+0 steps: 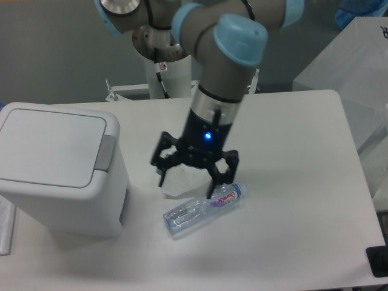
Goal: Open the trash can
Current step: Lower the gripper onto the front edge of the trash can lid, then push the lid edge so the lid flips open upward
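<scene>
The fixed camera looked down on a white desk (291, 182). The trash can (57, 170) stood at about nine o'clock in the frame, near the desk's left edge, with its flat lid (51, 145) lying down shut. The grey push tab (105, 152) sat on the lid's three o'clock side, facing the middle of the desk, which put it on the side nearest the arm; that seemed a sensible placing for a press from above.

The end effector (188, 180) hung at the centre of the frame, pointing downward, its two black fingers (219, 177) spread wide apart and holding nothing. It was well to the three o'clock side of the trash can and did not touch it. A clear plastic bottle (203, 209) lay on its side just at five o'clock from the fingers, its labelled end towards two o'clock; whether a fingertip touched it could not be told. A pale translucent piece (179, 182) lay on the desk beneath the spread fingers, too faint to name.

By the look of it, the opening was not yet begun: the lid was down and the tab untouched. The next move would likely call for travel towards nine o'clock and a downward press on the tab.
</scene>
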